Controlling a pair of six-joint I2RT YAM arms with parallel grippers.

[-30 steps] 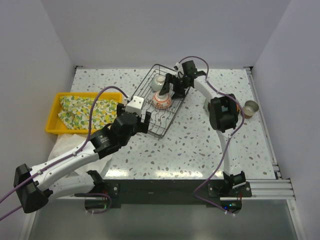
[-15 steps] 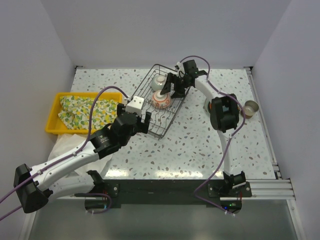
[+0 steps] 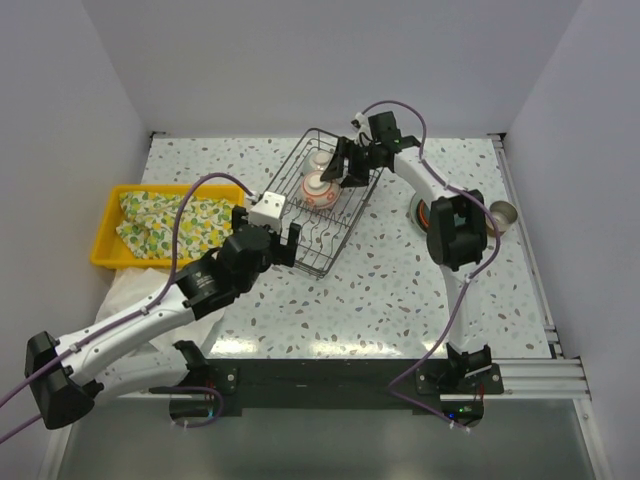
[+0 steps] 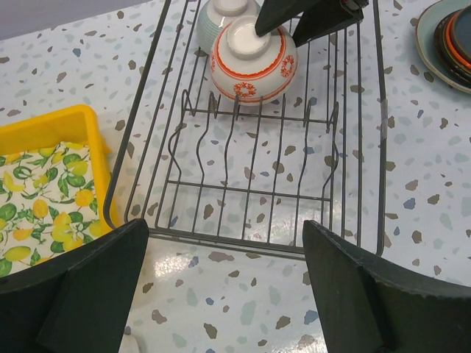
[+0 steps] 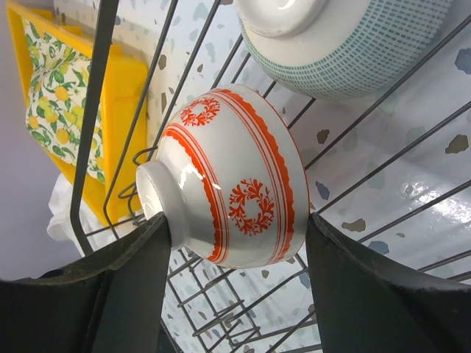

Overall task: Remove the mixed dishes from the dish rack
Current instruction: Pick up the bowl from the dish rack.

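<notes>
The dish rack is a black wire basket at mid table. At its far end, a red-patterned white bowl sits foot up and tilted. My right gripper is shut on it, one finger on the foot and the other at the rim. A celadon bowl sits upside down just beyond it. My left gripper stands open and empty over the rack's near edge.
A stack of plates lies right of the rack, mostly hidden by the right arm in the top view. A beige cup lies at the far right. A yellow tray holding a lemon-print cloth is at the left.
My right gripper's jaws have closed in onto the red-patterned bowl, and the bowl has shifted a little toward the far end of the rack. The left arm has barely moved.
</notes>
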